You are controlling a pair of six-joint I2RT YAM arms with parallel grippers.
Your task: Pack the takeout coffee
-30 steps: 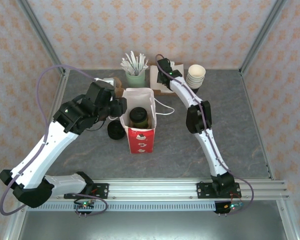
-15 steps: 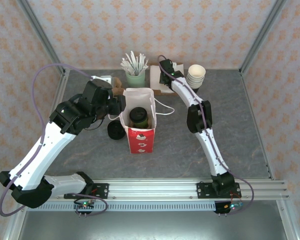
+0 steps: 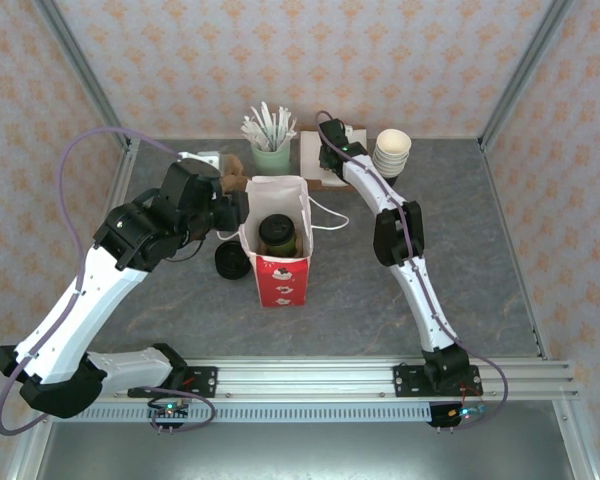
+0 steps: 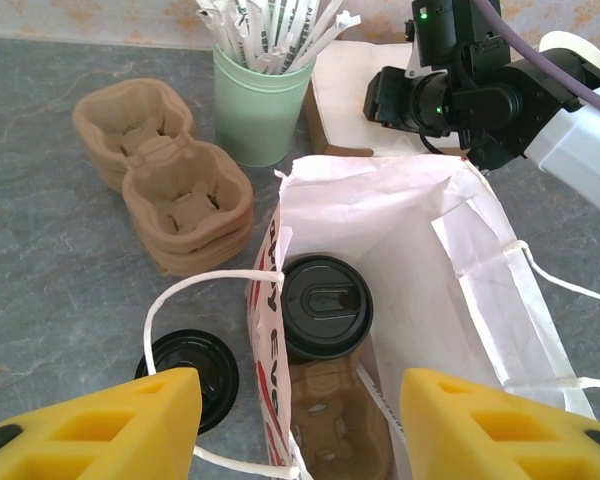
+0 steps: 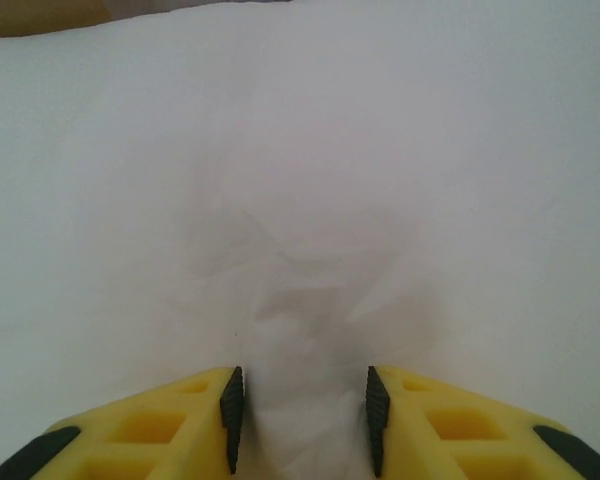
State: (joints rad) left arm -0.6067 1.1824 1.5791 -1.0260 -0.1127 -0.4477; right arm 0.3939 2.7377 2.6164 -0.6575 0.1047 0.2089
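Takeout coffee (image 4: 326, 305), lid on, stands upright inside the white paper bag (image 4: 420, 250), seated in a cardboard carrier (image 4: 325, 440). Left gripper (image 4: 295, 420) still hovers over the bag mouth, jaws part open and empty, so the cup looks delivered. Right gripper (image 5: 300, 410), at the back of the table, has drawn its jaws in around a puckered ridge of white napkin (image 5: 300, 150). Whether it truly grips yet, I cannot tell. A napkin probably goes in next.

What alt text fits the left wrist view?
A lidded takeout coffee sits in a cardboard carrier inside an open white paper bag, with the left gripper open above it. On the table to the left lie a loose black lid and stacked cup carriers; a green cup of straws stands behind.
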